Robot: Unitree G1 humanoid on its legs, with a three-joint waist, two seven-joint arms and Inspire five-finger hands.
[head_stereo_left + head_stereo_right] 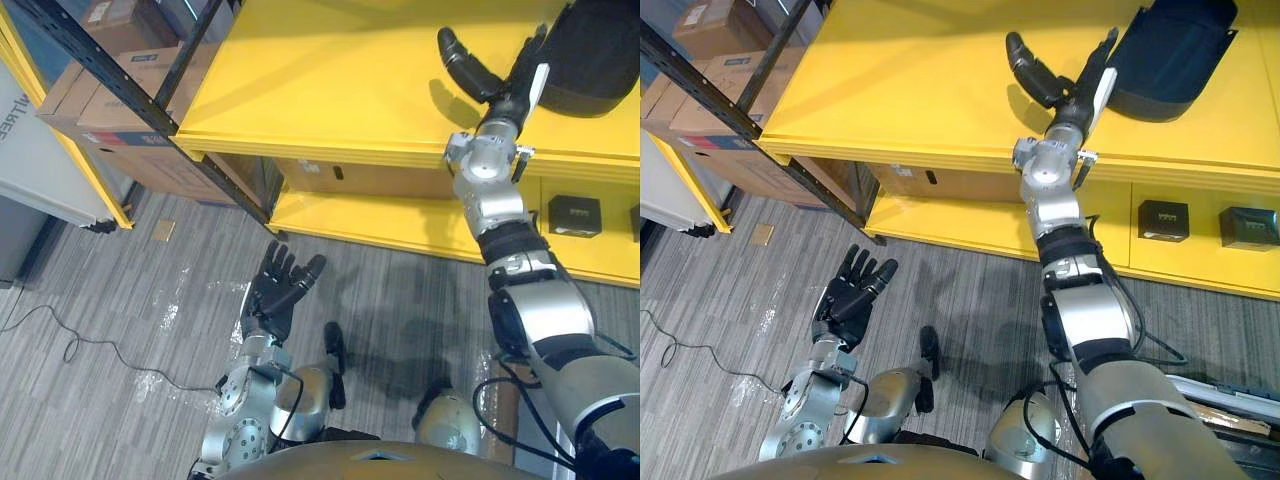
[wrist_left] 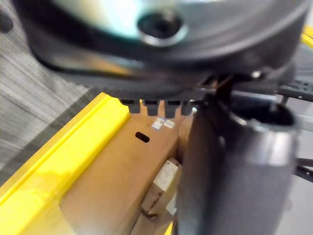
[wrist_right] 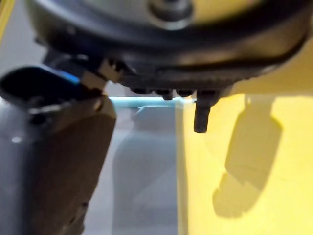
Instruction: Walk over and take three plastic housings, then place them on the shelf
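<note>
A black plastic housing (image 1: 598, 58) lies on the top yellow shelf (image 1: 330, 80) at its far right; the same housing (image 1: 1172, 52) shows in the right eye view. My right hand (image 1: 503, 92) is raised over the shelf just left of the housing. It is open, with the thumb spread to the left and straight fingers (image 1: 1102, 58) reaching to the housing's near edge; it holds nothing. Low over the grey floor, my left hand (image 1: 279, 289) is open and empty, palm facing inward, fingers spread.
Two small black boxes (image 1: 1163, 219) (image 1: 1247, 227) stand on the lower yellow shelf (image 1: 400, 225) at the right. A cardboard box (image 1: 345, 178) sits under the top shelf. More cardboard boxes (image 1: 105, 95) are stacked beyond the yellow shelf's black end frame at the left.
</note>
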